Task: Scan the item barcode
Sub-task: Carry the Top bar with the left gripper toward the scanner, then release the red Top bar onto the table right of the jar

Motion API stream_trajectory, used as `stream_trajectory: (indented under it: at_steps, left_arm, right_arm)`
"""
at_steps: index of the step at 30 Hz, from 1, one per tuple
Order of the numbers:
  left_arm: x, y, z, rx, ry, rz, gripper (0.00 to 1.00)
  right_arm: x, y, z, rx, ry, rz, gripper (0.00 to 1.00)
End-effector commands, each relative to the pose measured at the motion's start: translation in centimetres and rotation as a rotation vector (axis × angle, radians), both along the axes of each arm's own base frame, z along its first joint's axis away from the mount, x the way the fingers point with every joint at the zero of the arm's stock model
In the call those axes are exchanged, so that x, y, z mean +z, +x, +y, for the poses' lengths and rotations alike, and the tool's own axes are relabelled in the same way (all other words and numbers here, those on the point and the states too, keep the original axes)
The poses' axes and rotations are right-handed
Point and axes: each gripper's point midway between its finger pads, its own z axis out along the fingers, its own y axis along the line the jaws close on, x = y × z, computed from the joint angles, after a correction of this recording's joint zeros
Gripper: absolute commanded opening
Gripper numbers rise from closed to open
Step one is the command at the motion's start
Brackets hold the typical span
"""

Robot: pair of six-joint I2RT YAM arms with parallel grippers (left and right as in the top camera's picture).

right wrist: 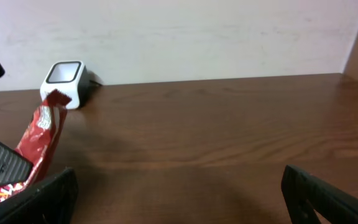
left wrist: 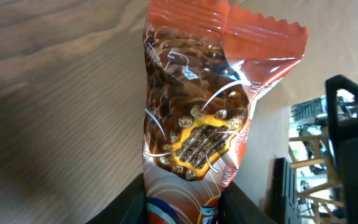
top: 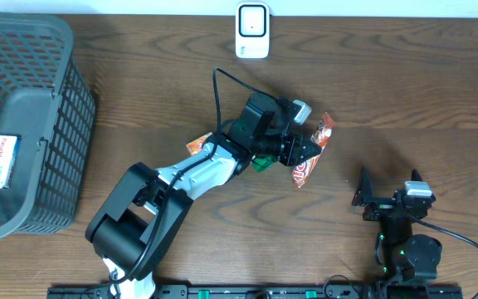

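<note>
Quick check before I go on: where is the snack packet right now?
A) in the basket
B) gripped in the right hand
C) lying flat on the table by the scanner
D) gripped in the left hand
D: the left hand is closed on the middle of the snack packet, while the right hand stands open and empty, and the scanner sits apart at the far edge.

Pretty even indoor light, soft shadows on the table (top: 421,91); wrapper (left wrist: 191,124) has glare streaks, bright patch at 3 o'clock.
</note>
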Motion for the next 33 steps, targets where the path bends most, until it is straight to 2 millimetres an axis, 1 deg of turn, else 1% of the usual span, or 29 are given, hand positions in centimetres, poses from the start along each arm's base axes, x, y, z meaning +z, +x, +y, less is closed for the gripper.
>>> stream_trajectory:
  at_steps: [1, 4, 8, 12, 16, 21, 23, 25, 26, 28, 29, 32, 33]
  left_arm:
    - [1.0, -0.3, -0.4, -0.026, -0.032, 0.001, 0.34]
    - [1.2, -0.4, -0.5, -0.036, -0.042, -0.003, 0.34]
    - [2.3, -1.1, -1.3, -0.12, -0.127, -0.031, 0.34]
    - [3.1, -1.1, -1.4, -0.172, -0.181, -0.094, 0.34]
    - [4.5, -1.6, -0.7, -0.278, -0.252, -0.21, 0.34]
    - [5.6, -2.8, 0.9, -0.426, -0.337, -0.307, 0.35]
    - [6.1, -3.4, 1.4, -0.479, -0.374, -0.335, 0.41]
    - [6.8, -3.8, 1.9, -0.525, -0.414, -0.358, 0.49]
    - [7.1, -4.0, 2.2, -0.542, -0.429, -0.369, 0.55]
    - [7.8, -4.2, 2.7, -0.58, -0.463, -0.401, 0.71]
    - [8.0, -4.3, 3.0, -0.595, -0.477, -0.417, 0.76]
    - [8.7, -4.0, 3.9, -0.615, -0.501, -0.455, 0.79]
    - [8.7, -3.8, 4.2, -0.613, -0.502, -0.46, 0.83]
  right_arm:
    - [0.0, 0.0, 0.2, 0.006, -0.012, -0.002, 0.99]
    - [0.0, 0.0, 0.2, 0.006, -0.012, -0.002, 0.99]
    - [0.0, 0.0, 0.2, 0.006, -0.012, -0.002, 0.99]
    - [0.0, 0.0, 0.2, 0.006, -0.012, -0.002, 0.99]
    - [0.0, 0.0, 0.2, 0.006, -0.012, -0.002, 0.99]
    - [0.0, 0.0, 0.2, 0.006, -0.012, -0.002, 0.99]
    - [0.0, 0.0, 0.2, 0.006, -0.012, -0.002, 0.99]
    - [0.0, 0.0, 0.2, 0.006, -0.012, -0.002, 0.99]
    - [0.0, 0.0, 0.2, 0.006, -0.012, -0.002, 0.99]
    - [0.0, 0.0, 0.2, 0.006, -0.012, -0.002, 0.99]
    - [0.0, 0.0, 0.2, 0.006, -0.012, -0.002, 0.99]
    - [0.0, 0.0, 0.2, 0.007, -0.012, -0.002, 0.99]
    - [0.0, 0.0, 0.2, 0.006, -0.012, -0.002, 0.99]
